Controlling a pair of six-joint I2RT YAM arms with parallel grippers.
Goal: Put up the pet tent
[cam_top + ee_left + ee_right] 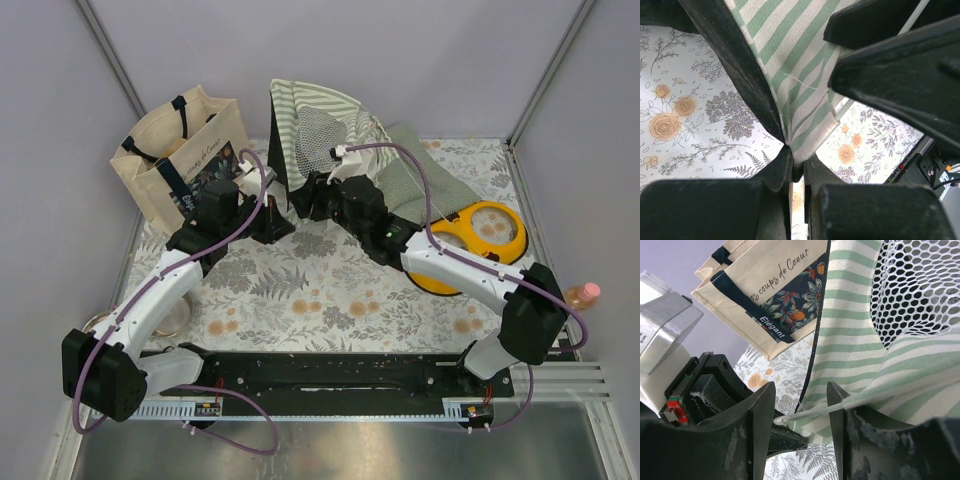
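Floral tablecloth (pixel 330 290) under striped, mesh-panelled pet tent (pixel 320 120)

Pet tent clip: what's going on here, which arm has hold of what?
Both arms are working at the pet tent, which looks partly raised at the back of the table, beside the tote bag. The left gripper is pinched shut on a lower corner of the tent, where striped fabric meets the black edge. The right gripper is open, and a thin white pole crosses the gap between its jaws without being clamped. The setup does not look finished.
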